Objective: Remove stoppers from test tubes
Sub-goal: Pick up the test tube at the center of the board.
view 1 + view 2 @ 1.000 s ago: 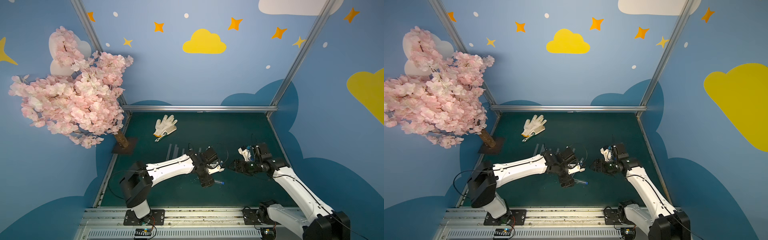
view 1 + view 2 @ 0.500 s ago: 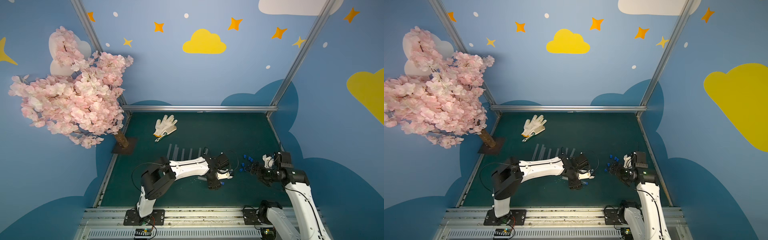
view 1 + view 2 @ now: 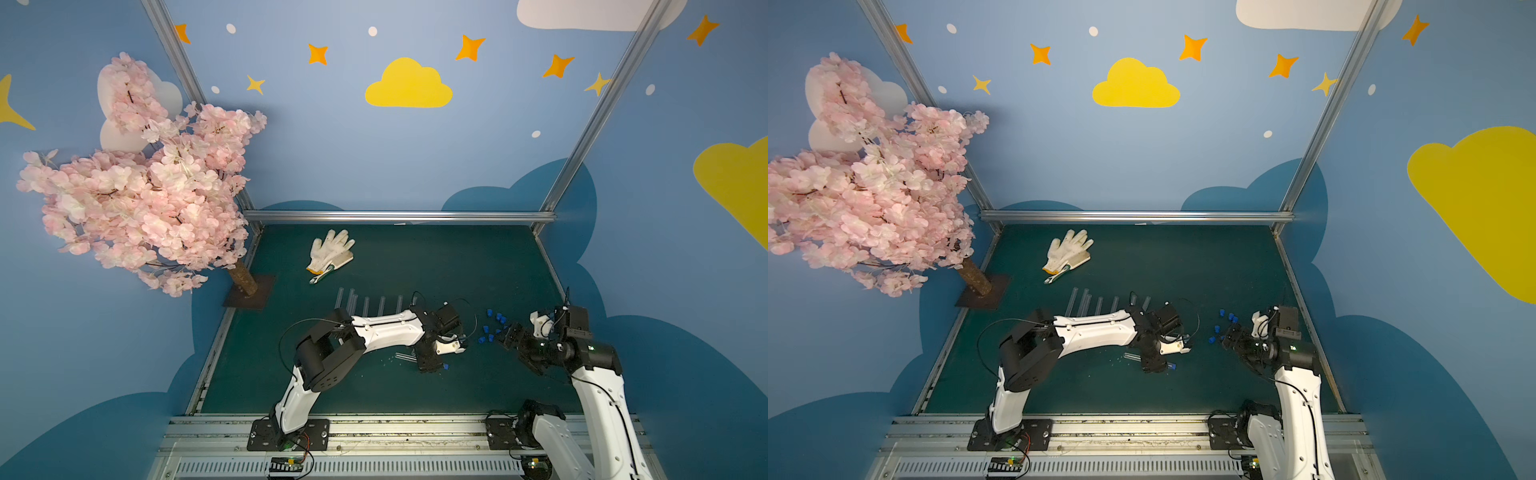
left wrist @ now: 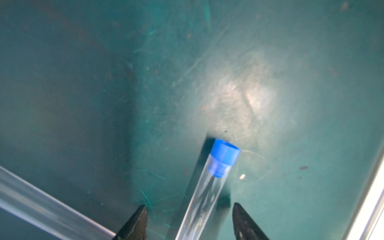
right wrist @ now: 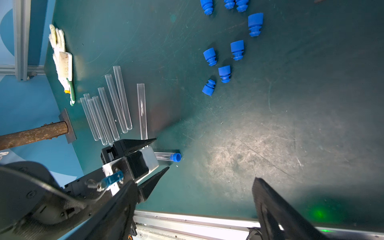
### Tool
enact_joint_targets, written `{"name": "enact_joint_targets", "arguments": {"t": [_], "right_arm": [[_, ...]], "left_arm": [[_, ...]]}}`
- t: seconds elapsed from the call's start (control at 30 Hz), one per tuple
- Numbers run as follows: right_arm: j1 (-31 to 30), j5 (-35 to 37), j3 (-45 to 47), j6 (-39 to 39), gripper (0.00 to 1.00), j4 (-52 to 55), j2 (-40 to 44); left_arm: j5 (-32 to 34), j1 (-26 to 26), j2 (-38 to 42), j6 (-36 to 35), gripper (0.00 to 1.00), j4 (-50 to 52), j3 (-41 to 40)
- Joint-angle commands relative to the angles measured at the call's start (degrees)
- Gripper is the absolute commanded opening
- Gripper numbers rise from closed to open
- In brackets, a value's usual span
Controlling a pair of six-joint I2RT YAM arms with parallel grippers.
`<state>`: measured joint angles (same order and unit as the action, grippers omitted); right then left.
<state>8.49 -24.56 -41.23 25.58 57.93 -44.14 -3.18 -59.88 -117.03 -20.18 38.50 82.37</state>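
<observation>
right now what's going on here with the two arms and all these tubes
The robot is pulling stoppers out of test tubes. The left gripper is low over the green mat, jaws open on either side of the one test tube that still has its blue stopper in. The right gripper hangs open beside the scatter of loose stoppers. The uncapped tubes lie in a row near the white glove.

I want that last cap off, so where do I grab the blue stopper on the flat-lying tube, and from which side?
Probably the stopper's wide head, which stands out past the test tube's mouth; its plug sits inside. The tube lies flat with the left gripper open astride its body, so come from the free capped end, along the tube's axis, jaws across the head.
</observation>
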Motion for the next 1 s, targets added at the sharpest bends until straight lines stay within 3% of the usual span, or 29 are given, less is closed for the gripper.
{"name": "enact_joint_targets", "arguments": {"t": [0.0, 0.97], "right_arm": [[0.34, -0.86, -0.82, -0.88, 0.87, 0.61, 0.00], [1.48, -3.90, -1.43, -1.05, 0.87, -2.58, 0.71]], "left_arm": [[-0.34, -0.02, -1.02, -0.23, 0.64, 1.69, -1.53], [3.46, -3.05, -0.35, 4.14, 0.36, 4.83, -6.93]]}}
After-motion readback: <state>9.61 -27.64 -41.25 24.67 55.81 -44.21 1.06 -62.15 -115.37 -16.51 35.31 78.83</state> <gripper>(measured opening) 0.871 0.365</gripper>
